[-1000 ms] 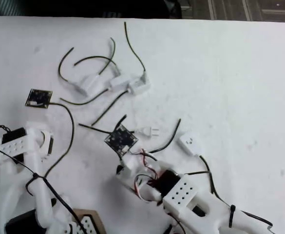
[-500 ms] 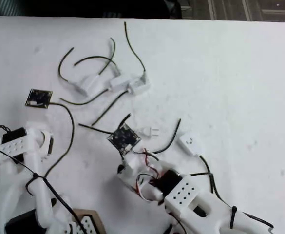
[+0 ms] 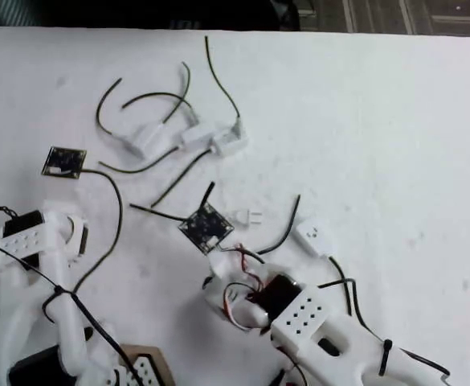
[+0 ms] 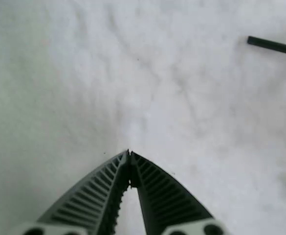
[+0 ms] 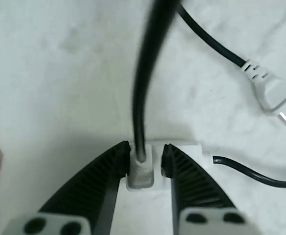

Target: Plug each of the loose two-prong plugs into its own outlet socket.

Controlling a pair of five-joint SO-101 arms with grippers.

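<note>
Lengthwise along right pincer [image 5: 143, 147], gripped plug [image 5: 140, 172], cord [image 5: 150, 58] (black) leading away

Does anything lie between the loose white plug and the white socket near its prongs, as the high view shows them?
Yes. A black cable curves across the straight path between the loose plug and the white socket. The right tool grips another plug.

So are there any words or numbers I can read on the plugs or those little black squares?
No words or numbers can be read anywhere.
Black squares: tiny pale specks, too small to read.
Loose plug: plain, no print.
Held plug in the right gripper: plain, no print.
</note>
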